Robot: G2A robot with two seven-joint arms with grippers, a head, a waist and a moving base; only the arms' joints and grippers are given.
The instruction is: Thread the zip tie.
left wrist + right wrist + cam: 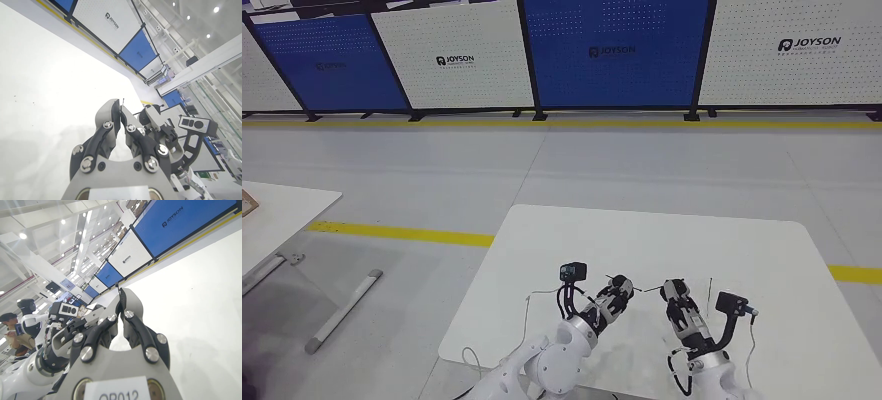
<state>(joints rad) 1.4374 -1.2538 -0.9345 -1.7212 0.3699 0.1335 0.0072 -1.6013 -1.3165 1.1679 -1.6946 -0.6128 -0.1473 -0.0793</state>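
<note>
Right gripper (122,294) of mine is pinched shut on the zip tie (118,289) just below its head (116,283). My left gripper (120,106) is closed on a thin black tip (123,100), the tie's tail as I judge, and both are close together above the near part of the table (662,240). I judge this the aligning step: next the tip must be steered squarely into the head's small slot.

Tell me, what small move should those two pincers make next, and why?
Probably ease the left pincer toward the right pincer to line up the ends. Each is shut on the zip tie, a short black bit poking out, and the two sit apart, so nothing looks threaded yet.
</note>
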